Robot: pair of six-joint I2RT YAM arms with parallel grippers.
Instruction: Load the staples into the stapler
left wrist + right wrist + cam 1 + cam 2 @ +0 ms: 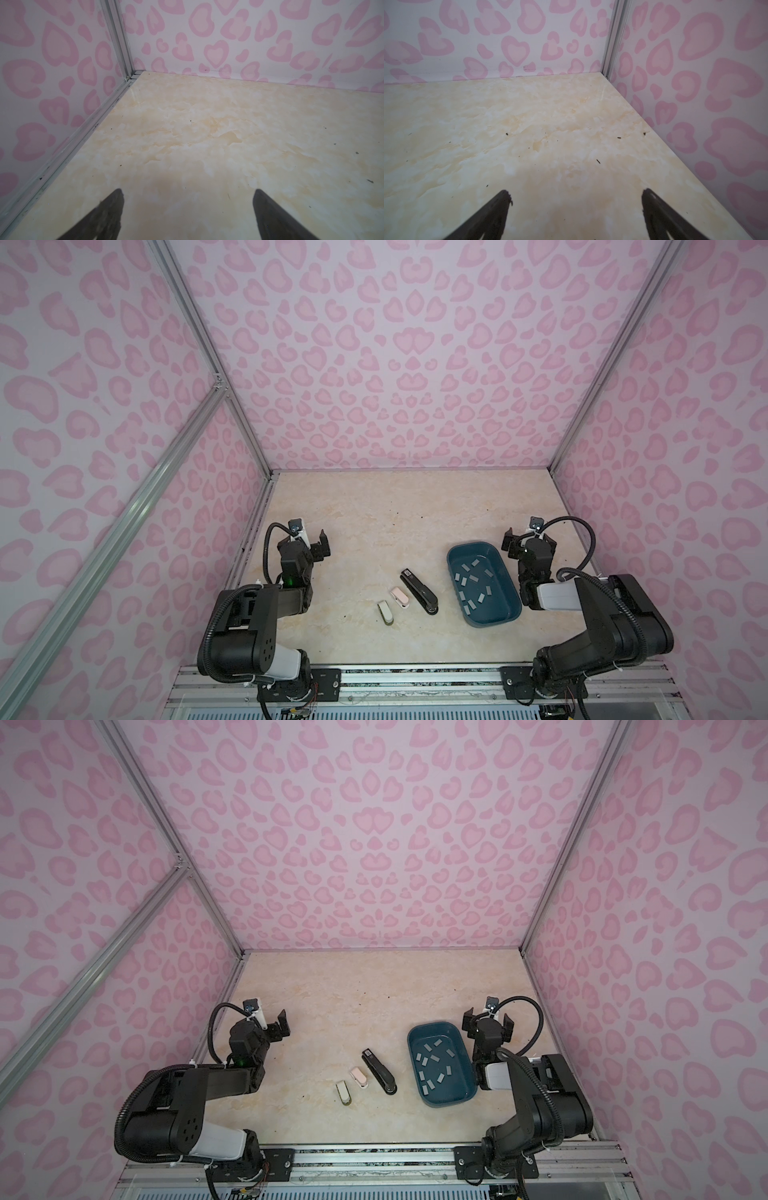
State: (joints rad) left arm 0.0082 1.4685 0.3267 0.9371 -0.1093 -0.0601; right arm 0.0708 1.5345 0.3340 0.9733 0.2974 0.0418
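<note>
Left gripper (188, 193) and right gripper (576, 193) gape wide, empty, above bare table (374, 514) by opposite side walls. Staples (473, 578) lie in the blue tray (473, 544), with the black stapler (419, 592) beside it.

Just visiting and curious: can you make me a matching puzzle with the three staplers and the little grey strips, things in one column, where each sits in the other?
Things
1. long black plastic stapler
2. small pink plastic stapler
3. small white and olive stapler
4. flat grey metal staple strips

Places
A. stapler farthest from the dark teal plastic tub
B. scattered inside the tub
C. between the other two staplers
D. stapler nearest the tub

Pairs: 1-D, 2-C, 3-A, 4-B
</note>
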